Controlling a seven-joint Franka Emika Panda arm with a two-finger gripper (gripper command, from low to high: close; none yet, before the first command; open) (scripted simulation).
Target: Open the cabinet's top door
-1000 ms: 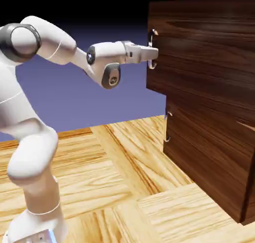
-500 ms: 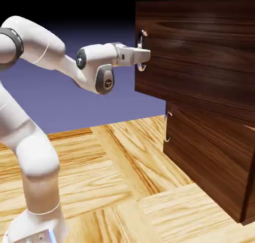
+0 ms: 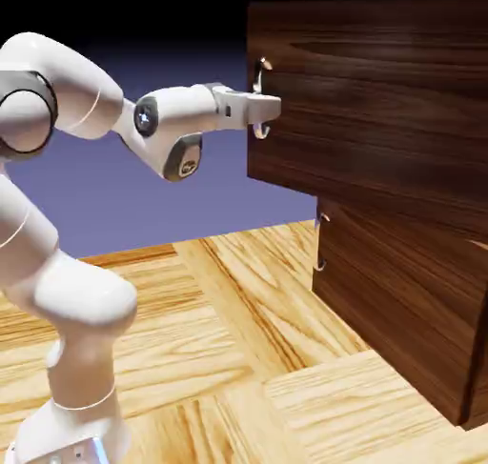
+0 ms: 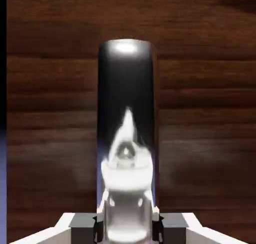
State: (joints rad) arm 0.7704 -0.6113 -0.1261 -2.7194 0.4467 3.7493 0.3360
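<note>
Pincer (image 4: 128,229) is pinching the slim, slippery-looking metal handle (image 4: 125,77) at mid-bow, the best hold, while the top door (image 3: 367,100), at three o'clock of it in the exterior view, is standing proud, probably swinging heavy yet stiff.

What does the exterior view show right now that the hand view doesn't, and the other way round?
Only the exterior view shows the white arm, the wooden floor and the lower door with its small handle.

Only the hand view shows both dark finger pads, one on each side of the top handle, and the mirror-like reflections on its front.

Both show the top door, its silver handle and the fingers closed on that handle.
</note>
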